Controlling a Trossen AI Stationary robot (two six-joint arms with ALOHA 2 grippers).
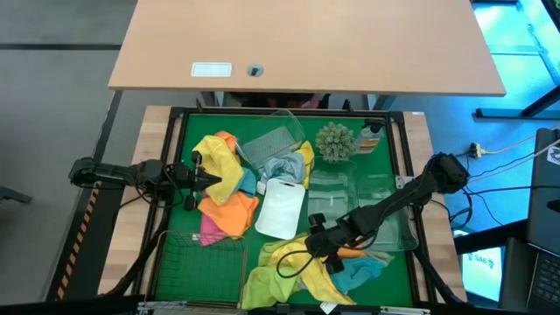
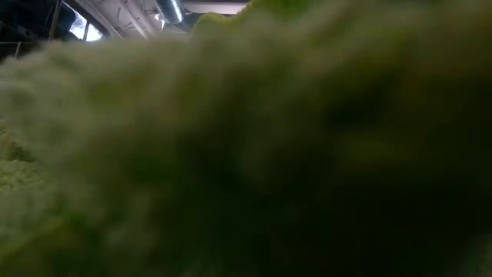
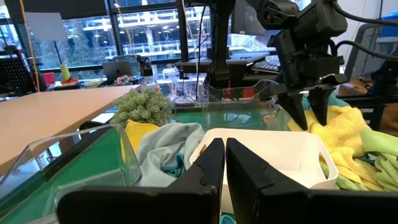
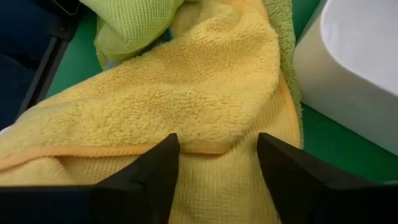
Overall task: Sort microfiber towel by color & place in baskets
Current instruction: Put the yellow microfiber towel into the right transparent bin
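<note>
One heap of towels lies at the left: yellow (image 1: pixel 223 157), orange (image 1: pixel 229 210) and pink (image 1: pixel 210 231). A second heap lies at the near edge: yellow (image 1: pixel 282 256), lime green (image 1: pixel 261 285) and teal-blue (image 1: pixel 363 271). My left gripper (image 1: pixel 213 178) is shut and empty over the left heap; its fingers (image 3: pixel 225 163) point toward the white tray (image 3: pixel 261 149). My right gripper (image 1: pixel 308 243) is open over the near yellow towel (image 4: pixel 186 93), one finger (image 4: pixel 158 163) on either side of a fold. A lime green towel (image 2: pixel 246 154) blocks the low view. My right gripper comes at the near yellow towel's orange-stitched edge (image 4: pixel 211 148) slanting down from the table's right side. The towel lies slack on the table. I cannot tell whether the fingertips touch it.
The white tray (image 1: pixel 282 210) lies mid-table. Clear tubs (image 1: pixel 363 206) stand at the right, and another clear tub (image 1: pixel 273 140) is tilted at the far side over a pale blue towel (image 1: pixel 280 168). A wire-mesh basket (image 1: pixel 203 262) is near left. A spiky plant (image 1: pixel 333 140) and a brown bottle (image 1: pixel 372 136) stand at the back.
</note>
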